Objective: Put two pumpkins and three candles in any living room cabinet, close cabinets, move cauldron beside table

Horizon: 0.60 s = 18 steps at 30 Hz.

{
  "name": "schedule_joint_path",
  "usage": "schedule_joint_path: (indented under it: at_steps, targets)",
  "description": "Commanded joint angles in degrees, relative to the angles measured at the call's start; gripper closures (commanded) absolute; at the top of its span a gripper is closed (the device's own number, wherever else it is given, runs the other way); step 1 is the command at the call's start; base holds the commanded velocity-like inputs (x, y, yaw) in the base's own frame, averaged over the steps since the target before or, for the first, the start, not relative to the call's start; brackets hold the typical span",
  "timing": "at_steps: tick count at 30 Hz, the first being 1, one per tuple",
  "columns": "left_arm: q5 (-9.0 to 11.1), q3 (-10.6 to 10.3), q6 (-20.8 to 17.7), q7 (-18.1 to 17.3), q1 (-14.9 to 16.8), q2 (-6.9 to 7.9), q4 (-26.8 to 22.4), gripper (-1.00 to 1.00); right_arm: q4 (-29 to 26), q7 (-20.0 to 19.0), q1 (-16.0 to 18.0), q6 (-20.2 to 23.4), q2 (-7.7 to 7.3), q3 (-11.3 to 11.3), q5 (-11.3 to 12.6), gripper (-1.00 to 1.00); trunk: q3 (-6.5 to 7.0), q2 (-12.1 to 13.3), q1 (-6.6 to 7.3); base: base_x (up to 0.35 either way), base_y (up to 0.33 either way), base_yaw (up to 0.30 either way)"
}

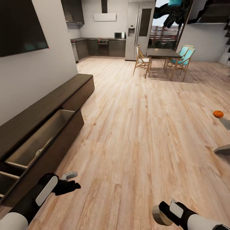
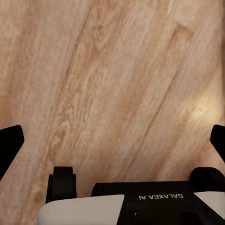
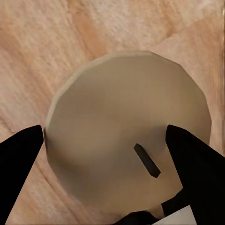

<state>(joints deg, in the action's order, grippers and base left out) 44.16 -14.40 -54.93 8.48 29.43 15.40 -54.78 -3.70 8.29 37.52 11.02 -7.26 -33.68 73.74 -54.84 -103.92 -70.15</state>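
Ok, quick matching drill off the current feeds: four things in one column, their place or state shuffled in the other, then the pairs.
Things
1. candle
2. pumpkin
3. cabinet drawer
4. left gripper

Place or state
A. open, nothing between the fingers
B. on the floor, far right in the head view
C. pulled out, along the left wall
D. held between the right gripper fingers

Pairs: 1-D, 2-B, 3-C, 4-A

Beige candle (image 3: 126,131), orange pumpkin (image 1: 218,113)

Matt beige candle (image 3: 129,131); pale wood-grain floor (image 1: 143,127); dark wood-grain cabinet (image 1: 68,95).
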Motion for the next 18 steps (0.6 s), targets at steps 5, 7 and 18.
schedule_joint_path:
  at_steps: [5,7,18]
  targets:
    - [0.6,-0.19,-0.09,0.57,0.02,0.07,-0.02,-1.0,-0.17,0.41,0.01,-0.16,-0.04,-0.34,0.46,1.0,0.16,-0.02,0.0,0.001,0.0,-0.278]
    - [0.49,-0.19,-0.07,0.57,0.02,-0.37,-0.01,-1.0,-0.17,0.46,0.01,-0.16,-0.04,-0.33,0.51,1.0,0.24,-0.02,0.0,0.075,0.0,-0.279]
    - [-3.34,-1.12,1.06,0.66,0.02,-2.38,0.51,-1.0,-0.09,0.49,0.01,-0.34,-0.04,-0.32,3.37,1.0,0.62,-0.02,0.0,0.269,0.0,-0.257]
